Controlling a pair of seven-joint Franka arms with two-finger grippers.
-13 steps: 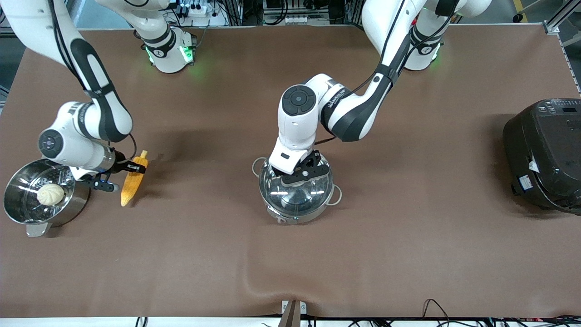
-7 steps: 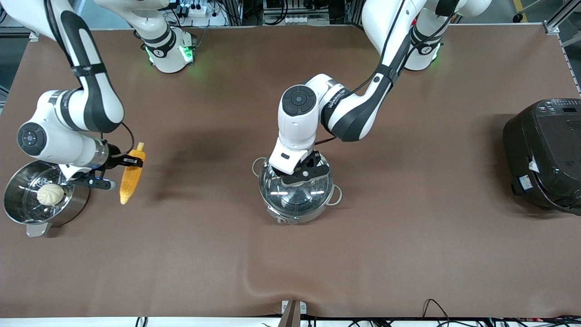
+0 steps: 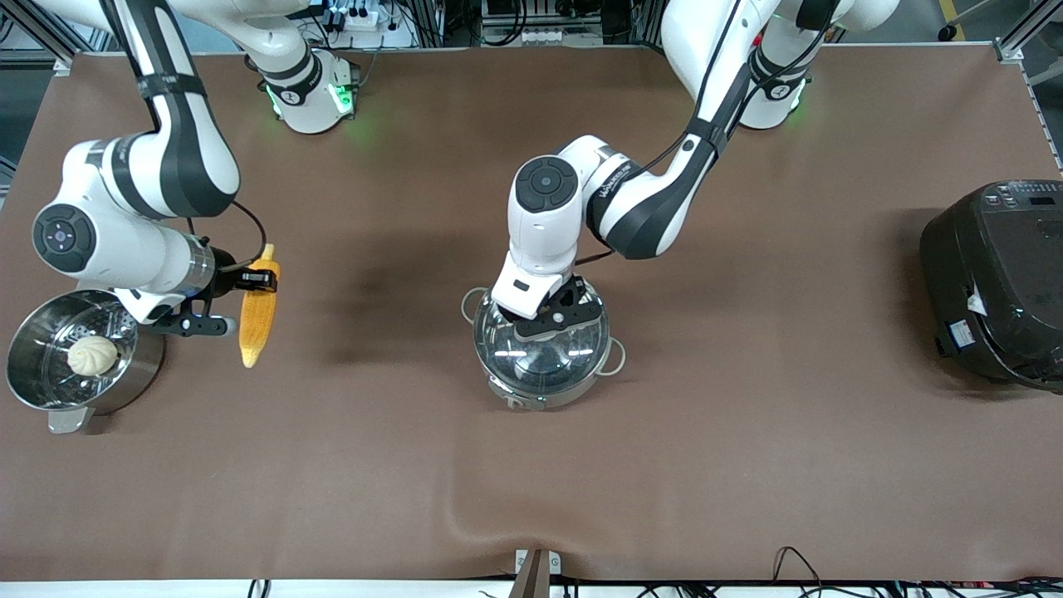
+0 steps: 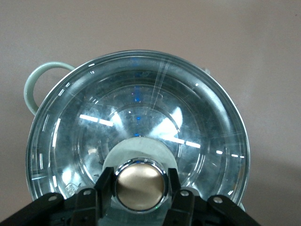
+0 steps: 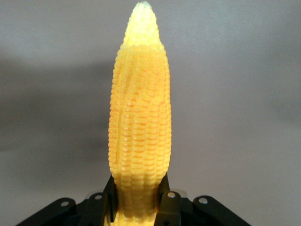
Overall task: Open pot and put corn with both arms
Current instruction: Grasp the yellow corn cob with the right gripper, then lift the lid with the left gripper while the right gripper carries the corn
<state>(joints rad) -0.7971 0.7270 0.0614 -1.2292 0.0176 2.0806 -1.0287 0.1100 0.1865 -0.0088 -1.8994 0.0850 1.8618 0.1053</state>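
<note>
The steel pot (image 3: 544, 386) with wire loop handles stands mid-table, its glass lid (image 3: 540, 357) on. My left gripper (image 3: 555, 320) is shut on the lid's copper-coloured knob (image 4: 139, 183); in the left wrist view a finger (image 4: 104, 181) presses each side of it and the lid (image 4: 141, 108) sits flush on the rim. My right gripper (image 3: 259, 282) is shut on the stem end of the yellow corn (image 3: 256, 324) and holds it in the air over the table beside the steamer pot. In the right wrist view the corn (image 5: 139, 122) points away from the gripper (image 5: 138, 202).
A steel steamer pot (image 3: 33, 390) with a pale bun (image 3: 92, 355) stands at the right arm's end of the table. A big black rice cooker (image 3: 996, 282) stands at the left arm's end. Brown table cover lies between the corn and the pot.
My right gripper has lifted the corn off the table and carried it a little toward the pot. My left gripper and the lid have not moved.
</note>
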